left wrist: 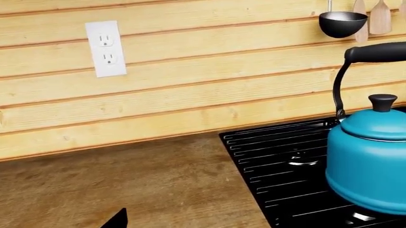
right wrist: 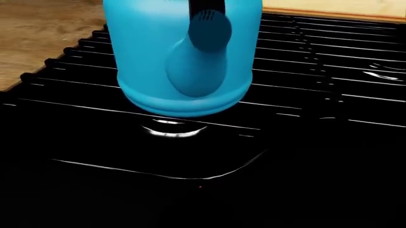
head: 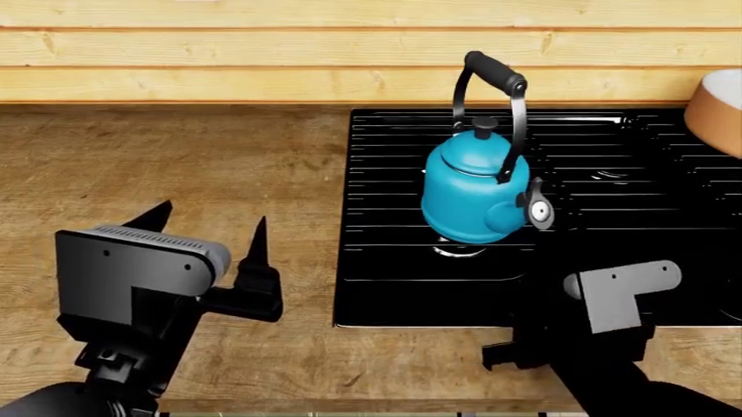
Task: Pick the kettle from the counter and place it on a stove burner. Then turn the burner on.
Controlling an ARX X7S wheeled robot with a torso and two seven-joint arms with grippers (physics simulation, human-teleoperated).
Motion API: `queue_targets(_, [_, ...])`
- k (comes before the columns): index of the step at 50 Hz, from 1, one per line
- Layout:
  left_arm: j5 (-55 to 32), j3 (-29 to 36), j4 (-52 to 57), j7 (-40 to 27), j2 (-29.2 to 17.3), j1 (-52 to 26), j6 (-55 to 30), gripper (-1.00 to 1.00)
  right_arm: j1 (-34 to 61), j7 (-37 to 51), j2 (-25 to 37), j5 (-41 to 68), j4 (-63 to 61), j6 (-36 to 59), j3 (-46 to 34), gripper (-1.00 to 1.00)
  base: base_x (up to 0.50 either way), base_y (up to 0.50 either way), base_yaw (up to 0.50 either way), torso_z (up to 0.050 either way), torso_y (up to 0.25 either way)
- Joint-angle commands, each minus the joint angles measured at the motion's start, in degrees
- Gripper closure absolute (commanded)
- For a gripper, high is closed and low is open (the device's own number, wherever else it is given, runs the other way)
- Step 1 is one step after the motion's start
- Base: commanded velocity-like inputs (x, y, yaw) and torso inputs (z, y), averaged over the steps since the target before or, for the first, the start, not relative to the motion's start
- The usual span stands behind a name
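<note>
The teal-blue kettle (head: 473, 187) stands upright on the front-left stove burner (head: 460, 252) of the black cooktop, spout towards my right gripper, handle up. It also shows in the left wrist view (left wrist: 368, 161) and the right wrist view (right wrist: 180, 52), resting on the grate bars over the burner cap (right wrist: 172, 128). My left gripper (head: 207, 228) is open and empty over the wood counter (head: 174, 156), well left of the kettle; one fingertip (left wrist: 119, 220) shows in its wrist view. My right gripper (head: 545, 295) sits at the cooktop's front edge, just in front of the kettle, dark against the black surface, its fingers indistinct.
A tan saucepan (head: 718, 109) stands at the cooktop's back right. A ladle (left wrist: 343, 21) and wooden utensils hang on the plank wall behind the stove. A white outlet (left wrist: 106, 47) is on the wall above the counter.
</note>
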Motion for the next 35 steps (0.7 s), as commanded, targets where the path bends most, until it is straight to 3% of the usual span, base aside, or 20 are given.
queue_targets(1, [-0.1,0.3,-0.2,0.0,0.0,-0.1,0.1,-1.00,-1.4,-7.8,0.3,2.0,9.3,0.2,-6.0,1.00,0.01,0.00,0.01,0.000,0.000])
queue_targets(35, [-0.1,1.8,-0.5,-0.6,0.5,-1.5,-0.3,-1.00,-4.3,-24.5,3.3,-5.9,10.4,-4.8,-13.9,1.00,0.01,0.00,0.01,0.000,0.000])
